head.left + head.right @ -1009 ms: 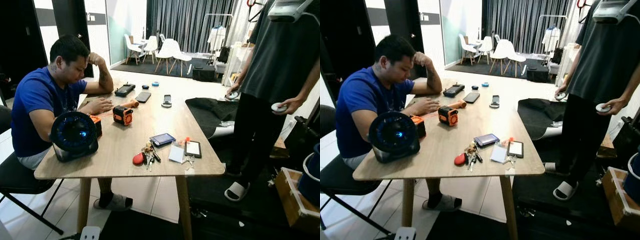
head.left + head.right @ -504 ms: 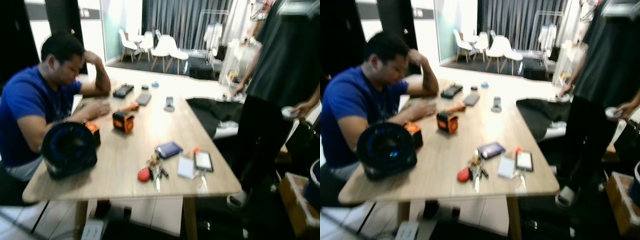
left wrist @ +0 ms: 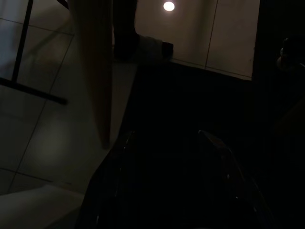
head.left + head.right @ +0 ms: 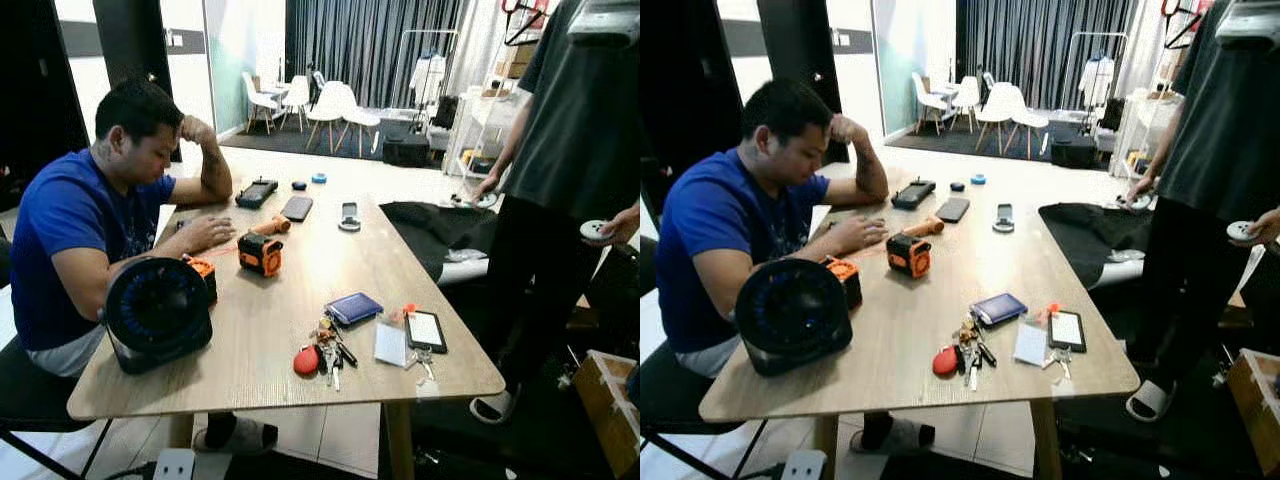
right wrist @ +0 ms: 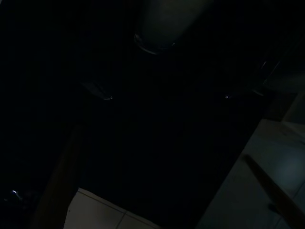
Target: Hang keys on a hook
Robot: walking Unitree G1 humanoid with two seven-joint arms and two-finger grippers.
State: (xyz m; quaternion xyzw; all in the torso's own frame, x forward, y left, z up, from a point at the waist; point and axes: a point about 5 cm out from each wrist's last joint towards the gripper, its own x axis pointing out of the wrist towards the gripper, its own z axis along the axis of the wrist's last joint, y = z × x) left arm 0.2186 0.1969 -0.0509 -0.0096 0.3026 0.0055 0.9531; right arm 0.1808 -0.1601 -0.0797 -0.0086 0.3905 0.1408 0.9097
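A bunch of keys (image 4: 327,356) with a round red tag (image 4: 306,361) lies near the front edge of the wooden table (image 4: 300,270). A smaller set of keys (image 4: 421,357) rests beside a black phone (image 4: 425,330) and a white card (image 4: 391,343). No hook can be made out. My left gripper (image 3: 166,134) hangs low over the floor tiles beside a table leg (image 3: 97,71), in deep shade. My right gripper (image 5: 167,98) hangs idle in near darkness.
A person in a blue shirt (image 4: 75,220) sits at the table's left side behind a round black fan (image 4: 158,313). Another person (image 4: 580,150) stands at the right. An orange tape measure (image 4: 260,254), a blue wallet (image 4: 354,307) and remotes lie on the table. A wooden box (image 4: 608,395) stands at the floor's right.
The whole picture has shifted and the table looks nearer, so the camera has moved. The blur of half a second ago is gone. Nothing on the table has moved.
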